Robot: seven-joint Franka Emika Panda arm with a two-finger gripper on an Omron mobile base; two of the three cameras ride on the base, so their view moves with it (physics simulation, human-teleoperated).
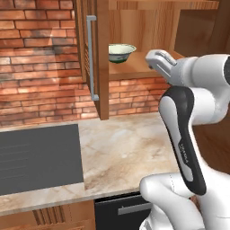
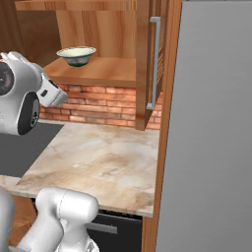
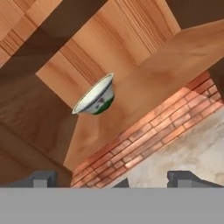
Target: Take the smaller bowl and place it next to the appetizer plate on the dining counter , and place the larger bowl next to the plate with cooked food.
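Dark finger tips of the gripper (image 3: pixel 111 179) stand far apart at the bottom of the hand view, one at each side, with nothing between them: the jaws are spread wide and hold nothing. Ahead of them, tilted by the roll of the hand, lies the wooden shelf (image 3: pixel 148 83) of an open wall cabinet, and on it, well clear of the fingers, sits the smaller bowl (image 3: pixel 95 97), pale with a greenish pattern on its outside and upright on its foot. What lies inside it cannot be seen from this angle.

From the left base view the hand (image 1: pixel 161 63) hangs at shelf height, just to the right of the bowl (image 1: pixel 121 52) and apart from it. The bowl stands alone around the middle of the shelf's depth. Beside it hangs the opened cabinet door (image 1: pixel 92 54) with a long grey handle (image 1: pixel 92 58).

Below the gripper runs a red brick wall (image 1: pixel 36 58), and under that a beige marbled countertop (image 1: pixel 126 148) with a dark grey cooktop panel (image 1: pixel 38 157) set into it on the far side from the arm. In the right base view a tall grey appliance front (image 2: pixel 211 138) closes the counter on the right.
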